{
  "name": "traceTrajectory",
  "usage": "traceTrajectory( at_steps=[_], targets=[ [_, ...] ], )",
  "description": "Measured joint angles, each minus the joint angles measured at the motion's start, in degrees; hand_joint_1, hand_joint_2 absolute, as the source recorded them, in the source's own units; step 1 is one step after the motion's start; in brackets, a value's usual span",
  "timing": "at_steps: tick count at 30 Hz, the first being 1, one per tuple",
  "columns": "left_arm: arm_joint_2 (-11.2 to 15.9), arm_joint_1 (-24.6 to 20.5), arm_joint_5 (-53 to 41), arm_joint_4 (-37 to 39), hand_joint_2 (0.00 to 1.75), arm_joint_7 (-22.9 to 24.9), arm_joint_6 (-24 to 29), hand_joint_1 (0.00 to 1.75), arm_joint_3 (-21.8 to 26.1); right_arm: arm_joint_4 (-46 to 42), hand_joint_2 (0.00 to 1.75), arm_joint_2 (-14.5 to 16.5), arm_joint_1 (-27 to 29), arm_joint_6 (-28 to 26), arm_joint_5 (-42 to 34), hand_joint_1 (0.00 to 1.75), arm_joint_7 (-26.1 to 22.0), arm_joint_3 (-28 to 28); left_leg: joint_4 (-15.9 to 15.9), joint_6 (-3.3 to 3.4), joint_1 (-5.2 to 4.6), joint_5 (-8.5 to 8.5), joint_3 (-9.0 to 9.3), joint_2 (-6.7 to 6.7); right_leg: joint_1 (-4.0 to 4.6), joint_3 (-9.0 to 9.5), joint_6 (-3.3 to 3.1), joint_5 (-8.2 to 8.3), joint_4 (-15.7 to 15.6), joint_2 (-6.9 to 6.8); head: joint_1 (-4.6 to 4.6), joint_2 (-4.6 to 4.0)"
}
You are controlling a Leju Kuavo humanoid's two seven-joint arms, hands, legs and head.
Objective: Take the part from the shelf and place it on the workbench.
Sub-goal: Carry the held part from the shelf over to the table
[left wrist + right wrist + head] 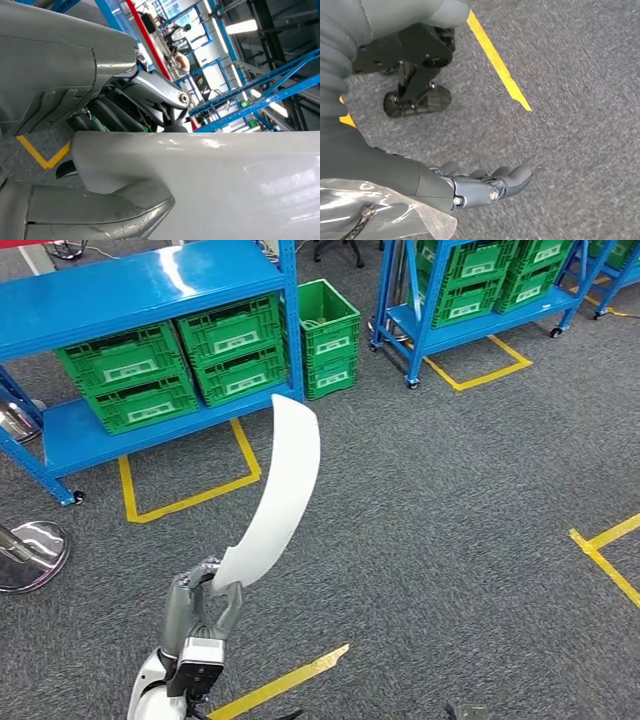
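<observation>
Above the grey carpet, the left hand (pixel 198 602) grasps the lower end of the curved white part (pixel 278 492), hiding that end. Right hand (pixel 486 186) hangs released over the floor, fingers straight, its palm side hidden.

Bright overhead light, glare on the blue shelf (pixel 151 285); floor motion-blurred.

white labels on green crates (pixel 234 343), txt unreadable

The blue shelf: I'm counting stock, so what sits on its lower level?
The blue shelf holds green crates in two stacks of two. The white part covers the shelf's right corner; crate contents are hidden.
</observation>
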Motion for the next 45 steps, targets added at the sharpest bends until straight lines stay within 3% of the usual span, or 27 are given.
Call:
traceTrajectory(
  at_steps=[2,3,5,7,8,9,11,13,15,17,19,21,22,23,25,27,29,31,33,36,37,38,39,42,43,45],
  targets=[
    [-0.1,-0.1,0.1,0.1,1.75,0.0,0.0,1.75,-0.1,0.0,1.75,0.0,0.2,0.0,0.2,0.00,0.0,-0.3,-0.5,0.45,0.15,0.51,-0.01,0.88,-0.02,-1.01,0.54,-1.04,1.3,-1.05,0.13,0.00],
    [-0.1,-0.1,0.1,0.1,1.75,0.0,0.0,1.75,-0.2,0.1,1.75,0.0,0.1,0.0,0.3,0.00,0.0,-0.5,-0.8,0.66,0.23,0.72,-0.01,1.42,-0.02,-2.14,0.77,-2.50,3.5,-2.02,0.31,0.00],
    [-0.1,-0.1,0.1,0.2,1.75,0.0,0.0,1.75,-0.2,0.1,1.75,-0.1,0.0,0.0,0.3,0.00,0.0,-0.7,-0.8,0.85,0.11,0.82,-0.19,2.52,-0.12,-5.57,1.21,-6.41,11.0,-3.70,0.57,0.00],
    [-0.1,-0.1,0.1,0.5,1.75,0.0,0.0,1.75,-0.2,0.2,1.75,-0.1,0.0,0.0,0.4,0.00,0.0,-1.0,-0.7,0.85,0.00,0.82,-0.30,3.68,-0.27,-7.92,1.58,-8.24,16.7,-4.11,0.57,0.00],
    [-0.1,-0.1,0.2,0.6,1.75,0.0,0.0,1.75,-0.3,0.2,1.75,-0.1,0.1,0.0,0.5,0.00,0.0,-1.2,-0.7,0.82,-0.01,0.81,-0.31,4.20,-0.35,-7.54,1.71,-7.54,16.3,-4.26,0.59,0.00],
    [-0.1,-0.1,0.3,0.7,1.75,0.0,-0.1,1.75,-0.3,0.2,1.75,-0.1,0.1,0.0,0.6,0.00,0.0,-1.3,-0.7,0.77,0.00,0.77,-0.27,4.66,-0.44,-5.82,1.79,-5.86,13.3,-4.56,0.58,0.00],
    [-0.1,-0.2,0.4,0.9,1.75,0.0,-0.1,1.75,-0.3,0.3,1.75,-0.1,0.1,-0.1,0.8,0.00,0.0,-1.5,-0.5,0.42,-0.14,0.55,-0.22,5.39,-0.47,-0.99,1.77,-2.67,4.7,-6.16,0.62,0.00],
    [-0.2,-0.3,0.4,0.9,1.75,0.0,-0.1,1.75,-0.4,0.3,1.75,-0.1,-0.1,-0.1,1.0,0.00,0.0,-1.7,-0.2,-0.06,-0.44,0.37,-0.26,5.86,-0.35,1.48,1.22,-1.76,0.3,-7.03,0.55,0.00],
    [-0.2,-0.3,0.4,1.0,1.75,0.0,-0.1,1.75,-0.5,0.3,1.75,-0.2,-0.1,-0.1,1.1,0.00,0.0,-1.8,0.0,-0.48,-0.51,0.37,-0.31,6.35,-0.22,1.45,0.44,-1.68,0.1,-6.35,0.50,0.00],
    [-0.2,-0.4,0.4,1.0,1.75,0.0,-0.1,1.75,-0.6,0.4,1.75,-0.2,-0.1,-0.2,1.3,0.00,0.0,-2.0,0.9,-1.10,-0.25,-0.57,-0.62,5.68,-0.28,1.36,-0.24,-1.40,0.0,-5.68,0.49,0.00],
    [-0.2,-0.5,0.5,1.1,1.75,-0.1,-0.1,1.75,-0.6,0.4,1.75,-0.3,-0.2,-0.2,1.7,0.00,0.0,-2.2,6.2,-1.68,0.04,-3.97,-2.81,3.86,-0.41,1.24,-0.85,-1.10,-0.1,-4.88,0.39,0.00],
    [-0.1,-0.4,0.5,1.2,1.75,-0.1,-0.1,1.75,-0.6,0.4,1.75,-0.3,-0.3,-0.2,1.9,0.00,0.0,-2.3,14.6,-1.86,0.15,-7.75,-6.56,2.90,-0.36,1.03,-1.15,-0.96,-0.1,-3.94,0.37,0.00],
    [0.0,-0.4,0.5,1.3,1.75,-0.1,-0.1,1.75,-0.6,0.4,1.75,-0.3,-0.3,-0.2,2.0,0.00,0.0,-2.5,17.2,-1.83,0.16,-8.32,-7.78,2.81,-0.32,0.97,-1.20,-0.92,-0.1,-3.46,0.37,0.00],
    [0.0,-0.3,0.5,1.4,1.75,-0.1,-0.1,1.75,-0.6,0.5,1.75,-0.3,-0.2,-0.3,2.0,0.00,0.1,-2.6,17.7,-1.72,0.16,-7.76,-8.10,2.76,-0.28,0.95,-1.21,-0.88,-0.1,-2.95,0.37,0.00],
    [0.0,-0.1,0.5,1.4,1.75,-0.1,0.1,1.75,-0.6,0.6,1.75,-0.3,-0.2,-0.4,2.2,0.00,0.3,-2.8,12.0,-1.25,0.15,-3.71,-5.51,2.13,-0.23,1.04,-1.13,-0.81,0.0,-1.85,0.37,0.00],
    [0.1,0.0,0.7,1.4,1.75,-0.1,0.5,1.75,-0.7,0.8,1.75,-0.2,-0.2,-0.6,2.7,0.00,0.5,-3.0,4.0,-0.69,0.17,-0.30,-1.92,0.14,-0.18,0.95,-0.89,-0.68,0.1,-0.86,0.40,0.00],
    [0.1,0.2,1.3,1.4,1.75,-0.1,0.9,1.75,-0.7,0.8,1.75,-0.2,-0.2,-0.6,3.2,0.00,0.6,-3.1,0.7,-0.41,0.09,0.29,-0.61,-1.07,-0.25,0.42,-0.34,-0.40,0.1,-0.10,0.43,0.00],
    [0.1,0.3,1.7,1.5,1.75,-0.1,1.3,1.75,-0.8,0.9,1.75,-0.2,0.0,-0.6,3.6,0.00,0.6,-3.2,0.0,-0.09,0.08,0.50,-0.59,-0.47,-0.45,-0.17,0.37,-0.16,0.1,0.39,0.43,0.00],
    [0.1,0.3,2.0,1.5,1.75,-0.1,1.7,1.75,-1.0,0.9,1.75,-0.3,0.1,-0.5,4.1,0.00,0.5,-3.4,-0.6,0.48,0.22,1.02,-0.52,0.54,-0.46,-1.36,0.88,-1.52,1.9,-1.02,0.60,0.01],
    [0.2,0.6,2.3,1.5,1.75,-0.1,2.1,1.75,-1.2,0.9,1.75,-0.3,-0.1,-0.2,4.5,0.00,0.4,-4.0,-0.8,0.86,0.15,1.26,-0.77,2.48,-0.52,-6.38,1.53,-7.18,12.7,-3.82,0.98,0.01],
    [0.2,0.7,2.3,1.5,1.75,-0.1,2.1,1.75,-1.3,0.9,1.75,-0.3,-0.1,-0.3,4.7,0.00,0.5,-4.1,-0.7,0.86,0.11,1.27,-0.87,3.11,-0.58,-7.73,1.74,-8.30,15.9,-4.06,0.99,0.00],
    [0.3,0.8,2.3,1.5,1.75,-0.1,2.0,1.75,-1.3,1.0,1.75,-0.3,0.0,-0.4,5.0,0.00,0.5,-4.2,-0.7,0.85,0.10,1.27,-0.93,3.69,-0.63,-8.06,1.92,-8.35,17.0,-4.21,0.99,0.00],
    [0.3,0.9,2.3,1.5,1.75,-0.1,2.0,1.75,-1.3,1.0,1.75,-0.3,0.1,-0.5,5.4,0.00,0.6,-4.3,-0.7,0.83,0.11,1.25,-0.95,4.19,-0.69,-7.10,2.03,-7.30,15.7,-4.41,1.00,0.00],
    [0.5,1.1,2.6,1.6,1.75,-0.1,2.0,1.75,-1.5,1.1,1.75,-0.3,0.1,-0.9,6.2,0.00,1.0,-4.5,-0.3,0.28,-0.05,0.99,-0.91,5.35,-0.76,-0.17,1.92,-2.84,3.8,-6.47,1.03,0.00],
    [0.5,1.1,2.9,1.5,1.75,-0.1,2.1,1.75,-1.5,1.1,1.75,-0.3,0.1,-0.9,6.5,0.00,1.1,-4.6,-0.1,-0.03,-0.21,0.89,-0.92,5.62,-0.71,1.30,1.61,-2.31,1.3,-6.96,0.99,0.00],
    [0.7,1.3,3.3,1.5,1.75,-0.1,2.3,1.75,-1.5,1.2,1.75,-0.3,0.1,-1.0,6.9,0.00,1.4,-4.6,0.1,-0.60,-0.43,0.83,-0.92,6.10,-0.52,1.92,0.76,-2.27,0.2,-6.78,0.96,0.00]
  ],
)
